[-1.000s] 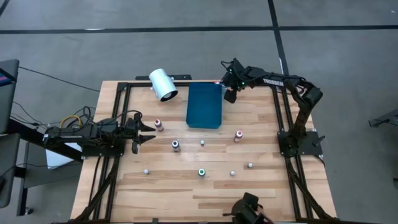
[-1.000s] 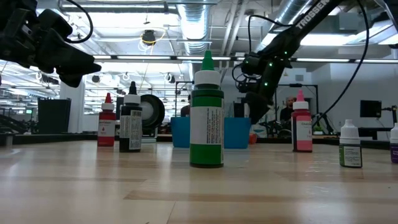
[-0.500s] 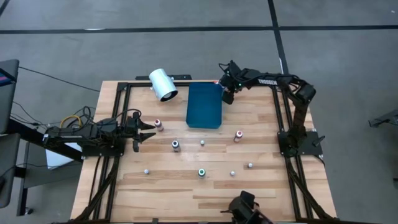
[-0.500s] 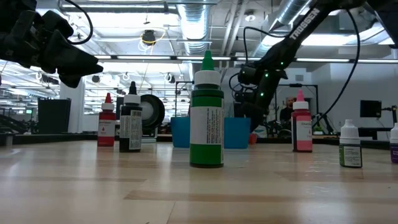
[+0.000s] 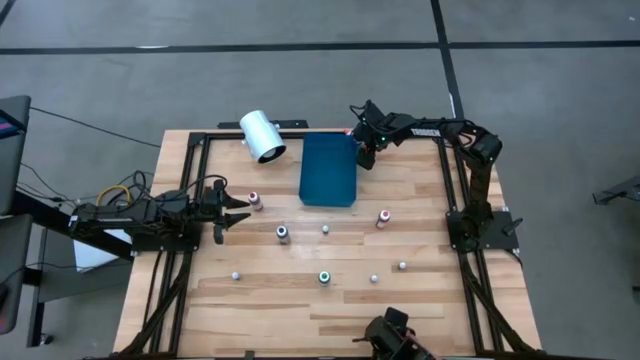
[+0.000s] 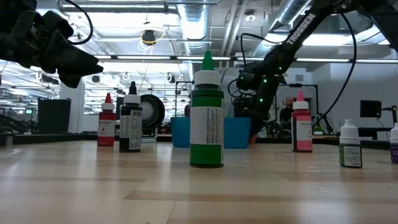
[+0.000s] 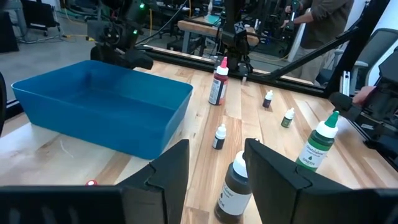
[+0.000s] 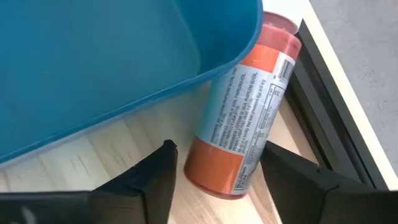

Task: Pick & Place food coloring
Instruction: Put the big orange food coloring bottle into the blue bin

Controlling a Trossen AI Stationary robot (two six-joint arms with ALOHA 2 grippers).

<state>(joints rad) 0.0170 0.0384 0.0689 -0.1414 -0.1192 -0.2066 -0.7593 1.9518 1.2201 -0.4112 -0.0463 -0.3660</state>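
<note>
An orange food coloring bottle (image 8: 242, 118) lies on its side on the wood, between the blue tray's (image 5: 328, 170) far right corner and the table's far rail. My right gripper (image 8: 217, 149) slants down over it, open, with one finger on either side of its lower body and a thin gap on each side. Other food coloring bottles stand upright on the table: green (image 5: 324, 277), pink (image 5: 383, 217), dark (image 5: 282, 233), red (image 5: 254, 200) and several tiny ones. My left gripper (image 5: 235, 212) hovers open at the table's left side, beside the red bottle.
A white cylinder (image 5: 262, 136) lies at the far left, next to the tray. The black frame rail (image 8: 329, 118) runs close behind the orange bottle. In the left wrist view a person (image 7: 323, 25) stands beyond the table. Bare wood lies along the near edge.
My right gripper has sunk toward the table at the tray's far right corner. The bottles have stayed where they were.
</note>
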